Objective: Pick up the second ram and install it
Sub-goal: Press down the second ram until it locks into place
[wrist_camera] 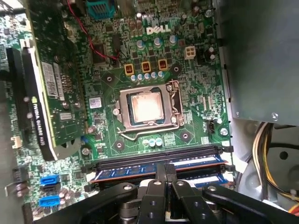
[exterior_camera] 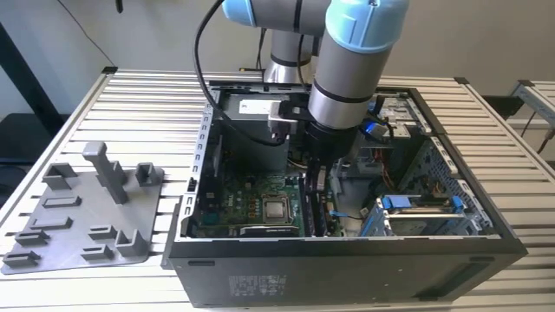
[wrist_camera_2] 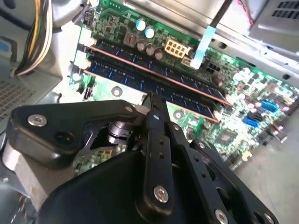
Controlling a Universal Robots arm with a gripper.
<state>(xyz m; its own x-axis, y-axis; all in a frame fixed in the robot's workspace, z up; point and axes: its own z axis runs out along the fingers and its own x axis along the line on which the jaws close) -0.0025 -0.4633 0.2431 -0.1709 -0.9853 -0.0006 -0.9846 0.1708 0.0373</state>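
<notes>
The second ram (wrist_camera_2: 154, 88) was apparently seated in its slot; the gripper (wrist_camera_2: 154, 103), fingers pressed together, was pushing on its edge.

The exterior view looks down from high and in front onto the slatted white desk (exterior_camera: 485, 130), taking in the whole open black computer case (exterior_camera: 347, 273), with the grey plastic tray (exterior_camera: 78, 234) on that view's left. Both wrist views ride close above the green motherboard (wrist_camera: 187, 84) inside the case, each looking past the black gripper (wrist_camera: 164, 170) linkage. The first wrist view faces the square silver processor socket (wrist_camera: 147, 108); the second wrist view looks obliquely along the blue memory sticks (wrist_camera_2: 154, 81). Both wrist views share those sticks and the gripper.
</notes>
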